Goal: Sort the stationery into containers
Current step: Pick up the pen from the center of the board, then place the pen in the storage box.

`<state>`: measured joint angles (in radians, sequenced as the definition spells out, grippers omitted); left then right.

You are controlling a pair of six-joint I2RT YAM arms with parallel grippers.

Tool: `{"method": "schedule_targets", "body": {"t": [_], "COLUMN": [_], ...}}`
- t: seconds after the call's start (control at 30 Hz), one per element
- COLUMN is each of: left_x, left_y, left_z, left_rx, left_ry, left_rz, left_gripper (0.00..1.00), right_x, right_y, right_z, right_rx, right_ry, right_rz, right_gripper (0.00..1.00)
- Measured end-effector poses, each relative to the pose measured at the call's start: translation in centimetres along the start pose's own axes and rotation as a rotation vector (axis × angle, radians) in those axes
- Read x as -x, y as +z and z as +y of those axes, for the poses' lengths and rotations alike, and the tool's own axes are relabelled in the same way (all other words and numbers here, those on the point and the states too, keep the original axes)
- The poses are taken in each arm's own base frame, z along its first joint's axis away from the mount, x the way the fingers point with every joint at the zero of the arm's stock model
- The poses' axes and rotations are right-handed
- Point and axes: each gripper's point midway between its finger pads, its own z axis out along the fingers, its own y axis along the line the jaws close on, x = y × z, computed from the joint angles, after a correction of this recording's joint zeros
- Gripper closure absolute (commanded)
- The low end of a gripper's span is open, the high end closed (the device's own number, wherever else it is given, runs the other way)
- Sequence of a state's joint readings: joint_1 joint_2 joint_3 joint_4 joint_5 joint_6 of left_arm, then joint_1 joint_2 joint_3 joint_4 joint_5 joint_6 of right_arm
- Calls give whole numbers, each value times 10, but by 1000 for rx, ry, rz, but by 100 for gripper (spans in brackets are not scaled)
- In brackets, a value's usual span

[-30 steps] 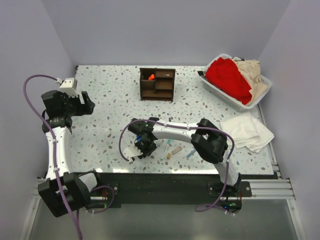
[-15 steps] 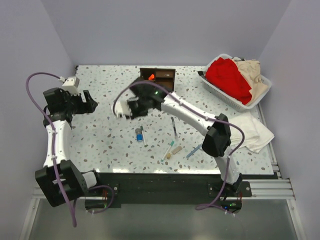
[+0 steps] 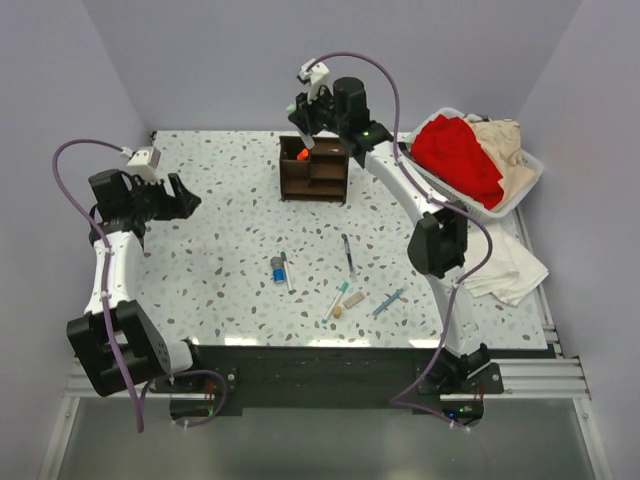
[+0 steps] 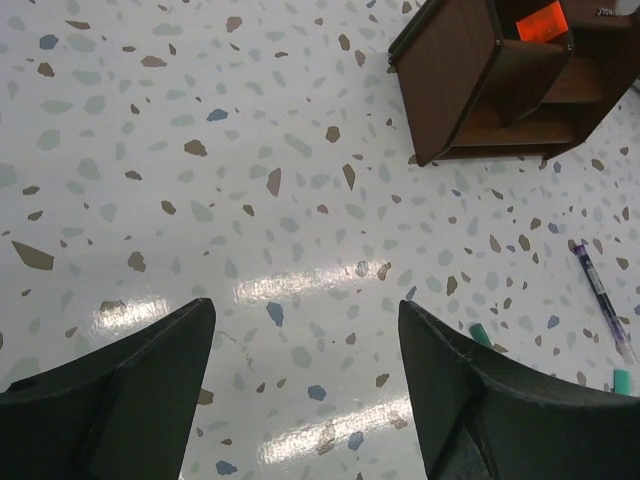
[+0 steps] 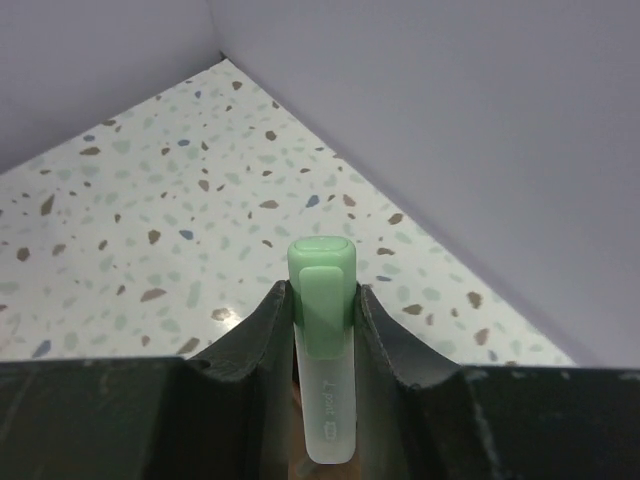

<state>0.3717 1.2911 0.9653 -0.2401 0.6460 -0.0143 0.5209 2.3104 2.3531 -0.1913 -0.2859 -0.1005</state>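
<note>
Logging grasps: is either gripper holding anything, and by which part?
The right gripper pinches the green-white marker at its green cap end, the cap tip sticking out beyond the jaws. The left gripper is open, holding nothing.

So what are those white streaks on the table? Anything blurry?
Left wrist view: glare on the glossy table; the left gripper's fingers look dark, nearly featureless. Top view: similar glare along the near edge. Right wrist view: the green-capped marker is sharp.

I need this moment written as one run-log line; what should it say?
right pincer: shut on green-capped marker, raised by organiser | left pincer: open, empty | loose pens: on table
</note>
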Motion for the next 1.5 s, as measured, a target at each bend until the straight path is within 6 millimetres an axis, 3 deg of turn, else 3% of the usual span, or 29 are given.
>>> {"method": "schedule_targets", "body": {"t": [0.23,0.63,0.8,0.83,0.97,1.0,1.1,1.3,1.4,1.5], "left_x": [-13,-26,-31,-32,-28,-27,-25,-26,-26,-32], "left_y": [4,3,7,7,7,7,7,8,10,15], "left_z": [-3,-4,-2,-1,-2,-3,-5,-8,-15,-34], "left_rx": [-17,-22,-23,-24,-28,-29,-34,-45,-74,-143], "left_ry": [13,3,-9,-11,3,8,20,41,73,167], "left_rz": [47,96,113,116,121,121,120,124,125,147], "left_gripper": [22,22,22,22,22,22,22,22,21,21], "right_x": [-56,-27,-27,-29,-49,-54,-68,-104,-98,-73], "right_y": [51,59,62,63,71,72,74,69,54,25], "right_z": [12,4,-5,-7,-13,-15,-16,-12,-8,-1], "right_rx": [17,-14,-59,-67,-102,-111,-120,-126,-119,-108], "right_ry": [222,260,245,240,231,235,227,225,224,199], "right_rz": [-14,-149,-173,-177,-159,-152,-137,-67,-46,-41], "right_gripper": [100,100,100,78,43,39,31,24,21,15]}}
